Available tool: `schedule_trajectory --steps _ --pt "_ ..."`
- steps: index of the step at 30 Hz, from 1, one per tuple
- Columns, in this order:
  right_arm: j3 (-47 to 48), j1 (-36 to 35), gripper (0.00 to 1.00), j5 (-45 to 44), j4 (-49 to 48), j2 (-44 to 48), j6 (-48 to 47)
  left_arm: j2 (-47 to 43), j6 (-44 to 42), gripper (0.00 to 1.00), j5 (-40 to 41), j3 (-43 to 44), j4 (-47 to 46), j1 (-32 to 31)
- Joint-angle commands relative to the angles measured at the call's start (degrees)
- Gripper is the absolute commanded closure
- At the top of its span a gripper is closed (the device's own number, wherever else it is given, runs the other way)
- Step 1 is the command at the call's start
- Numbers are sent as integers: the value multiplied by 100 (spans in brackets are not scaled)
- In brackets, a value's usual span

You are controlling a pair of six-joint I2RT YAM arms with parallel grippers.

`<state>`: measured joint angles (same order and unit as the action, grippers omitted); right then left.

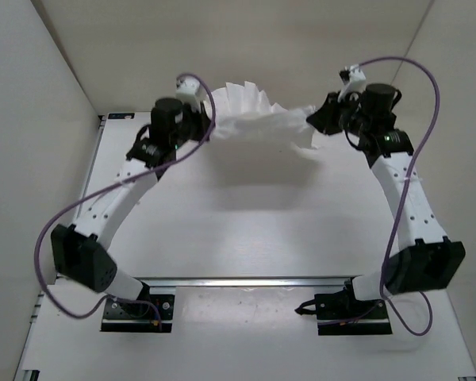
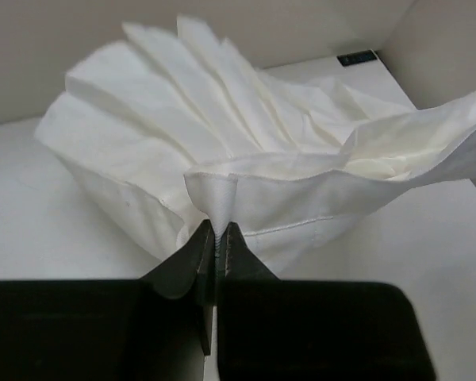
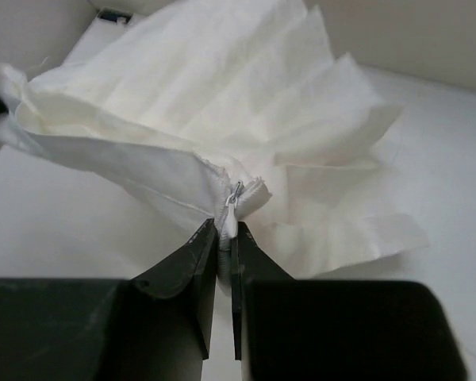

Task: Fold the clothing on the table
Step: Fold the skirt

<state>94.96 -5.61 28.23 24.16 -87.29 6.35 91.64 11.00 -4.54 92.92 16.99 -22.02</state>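
The clothing [image 1: 258,119], a white pleated garment, hangs stretched between both grippers above the far part of the table [image 1: 246,230]. My left gripper [image 1: 206,127] is shut on its left waistband edge; the left wrist view shows the clothing [image 2: 222,151] fanning out, with the waistband pinched in the gripper [image 2: 218,230]. On the other side, my right gripper [image 1: 316,121] is shut on the right edge. In the right wrist view the gripper [image 3: 226,230] clamps the clothing [image 3: 222,103] at its zipper end [image 3: 236,198]. Pleats fan out beyond the held edge.
White walls [image 1: 55,87] close in the table on the left, back and right. A silver frame rail [image 1: 246,280] runs across the near edge by the arm bases. Purple cables [image 1: 416,151] loop off both arms.
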Motion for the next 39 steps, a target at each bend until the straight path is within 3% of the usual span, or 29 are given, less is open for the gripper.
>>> schedule_trajectory --steps 1,4,7,10,12,18,24,30,36,37,38,39 --pt "-1688 -36 100 -133 -298 492 120 -985 68 100 365 -2306 -205 -363" --pt "-3050 -483 99 -317 -245 1142 138 -1926 226 100 627 -3689 13 -758" --pt "-4194 -915 100 -353 -184 1757 419 -2823 665 100 639 -4509 462 -1093" --pt "-4740 -934 100 -169 -263 2013 823 -3388 1026 100 481 -4731 639 -989" --pt "-4889 -811 100 7 -560 1927 894 -3285 931 100 367 -4705 525 -726" --pt "-4171 -574 100 -81 -386 786 350 -1598 595 100 -11 -4195 359 -304" --pt "-3670 -415 100 165 -877 -235 218 -105 763 100 322 -3756 -239 -57" --pt "-2871 -318 100 131 -861 -1544 -107 688 842 100 445 -3404 -381 119" --pt "-2061 -169 100 244 -703 -2345 -64 865 895 100 551 -3307 -548 137" --pt "-1999 -117 96 323 -737 -2407 -20 847 903 100 507 -3211 -574 180" --pt "-1903 -142 92 402 -703 -2459 24 908 877 87 524 -3210 -557 215" --pt "-1841 -47 78 525 -720 -2460 50 952 860 81 498 -3080 -539 259"
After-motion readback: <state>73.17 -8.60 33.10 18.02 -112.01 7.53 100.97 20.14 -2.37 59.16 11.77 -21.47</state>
